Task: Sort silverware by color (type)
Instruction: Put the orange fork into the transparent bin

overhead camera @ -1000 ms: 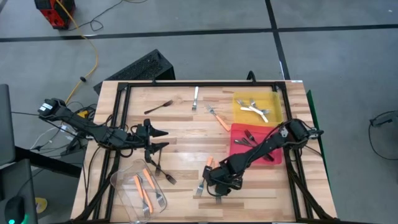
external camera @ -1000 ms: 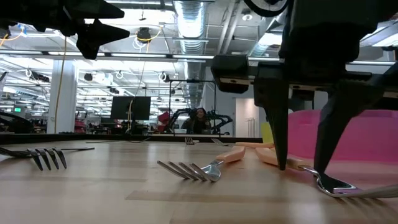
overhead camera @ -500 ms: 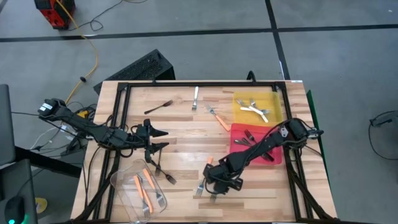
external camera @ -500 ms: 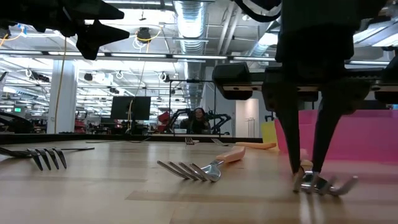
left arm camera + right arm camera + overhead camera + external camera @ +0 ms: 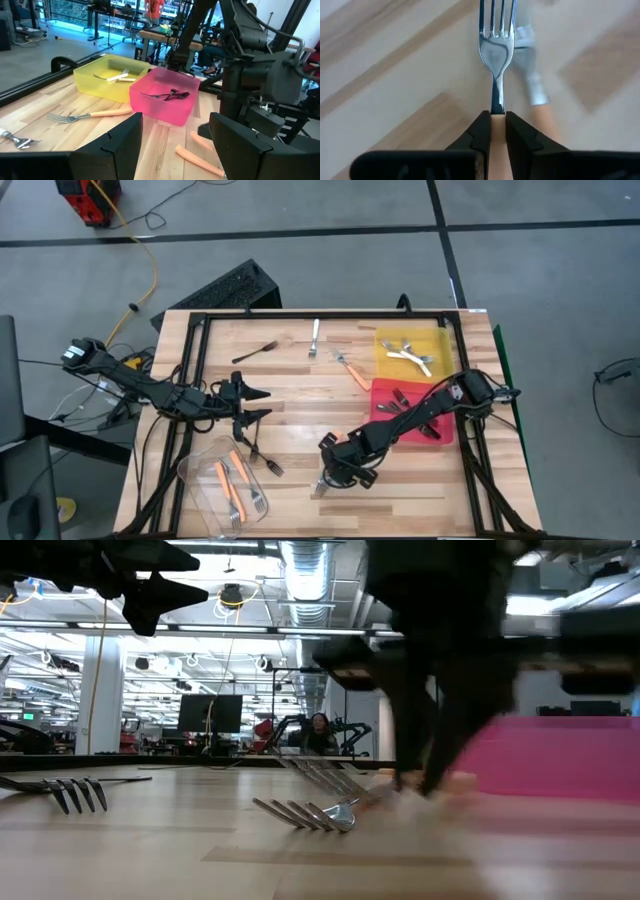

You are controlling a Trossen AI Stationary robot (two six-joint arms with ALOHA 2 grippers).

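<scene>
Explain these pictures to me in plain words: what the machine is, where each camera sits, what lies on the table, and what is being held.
It is a robot with two dark arms at a wooden table; each arm ends in a two-finger gripper. One camera looks straight down, one sits at table height, and one rides on each wrist.

On the table lie small forks, a yellow tray with pale forks, a red tray with dark forks, and a clear tub with orange-handled forks.

The right gripper is shut on an orange fork, seen close up from its own wrist. The left gripper is open and holds nothing, waiting above the table's left side.
</scene>
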